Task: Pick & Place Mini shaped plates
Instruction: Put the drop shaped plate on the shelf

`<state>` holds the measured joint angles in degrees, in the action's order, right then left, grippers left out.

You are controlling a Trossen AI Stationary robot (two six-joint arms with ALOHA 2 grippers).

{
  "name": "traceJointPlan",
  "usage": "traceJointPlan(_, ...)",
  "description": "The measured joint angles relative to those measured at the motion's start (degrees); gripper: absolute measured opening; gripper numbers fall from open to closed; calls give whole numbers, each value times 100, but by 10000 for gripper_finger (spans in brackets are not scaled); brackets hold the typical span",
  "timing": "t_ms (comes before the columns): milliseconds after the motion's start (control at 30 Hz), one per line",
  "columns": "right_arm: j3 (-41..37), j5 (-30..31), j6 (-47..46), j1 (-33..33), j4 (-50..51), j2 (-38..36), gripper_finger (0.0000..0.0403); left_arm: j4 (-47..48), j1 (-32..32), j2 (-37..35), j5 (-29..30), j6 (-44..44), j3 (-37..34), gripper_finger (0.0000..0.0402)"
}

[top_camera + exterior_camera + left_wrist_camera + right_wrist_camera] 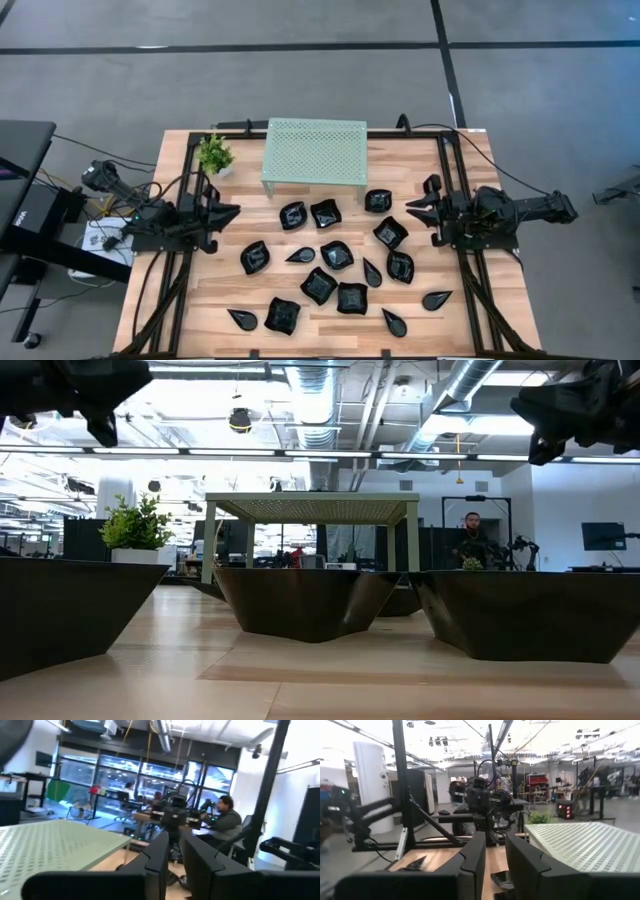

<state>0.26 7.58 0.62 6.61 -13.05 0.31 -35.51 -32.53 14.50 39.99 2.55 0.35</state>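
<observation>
Sixteen or so mini shaped plates (320,285), all black, lie scattered over the middle and near half of the wooden tabletop (200,320), some squarish with wavy rims and some teardrop-shaped, none of them stacked. At the left edge the left claw (232,212) hangs above the wood with its tips pointing toward the centre; the left wrist view shows its two dark fingers (159,855) standing nearly together with only a thin slit between them and nothing held. Just beyond it, near the far left corner, a small potted plant (215,154) stands beside a pale green perforated rack (315,150), which sits on four legs against the middle of the far edge. The nearest plates lie just in front of the rack, and the rest spread toward the near edge, a few teardrop ones close to it. At the right edge the right claw (413,211) faces inward at the same level, empty as well, its fingers (475,855) also close together with a narrow gap. A seated person (470,540) shows in the room behind the tabletop.
</observation>
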Motion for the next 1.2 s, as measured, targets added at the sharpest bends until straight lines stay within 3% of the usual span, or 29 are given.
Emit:
traceJointPlan(200,76,21,1509,0,-255,1,71,-677,640,1042,51,-7,51,93)
traceJointPlan(467,106,23,1585,0,-879,1,71,-688,1286,3319,-803,-152,1402,134)
traceJointPlan(600,109,21,1585,0,-863,1,71,535,1261,4303,-1119,-385,2550,138)
traceJointPlan(700,120,21,1585,0,-866,1,71,2335,1309,4908,-1157,-1169,3416,137)
traceJointPlan(800,120,22,1585,0,-888,-1,71,3359,1380,5490,-1297,-2023,3864,136)
traceJointPlan(933,126,21,1585,0,-866,1,71,3399,1431,6191,-2077,-2886,3886,136)
traceJointPlan(1200,128,21,1587,0,-846,1,71,3422,1475,7373,-2245,-3557,3885,127)
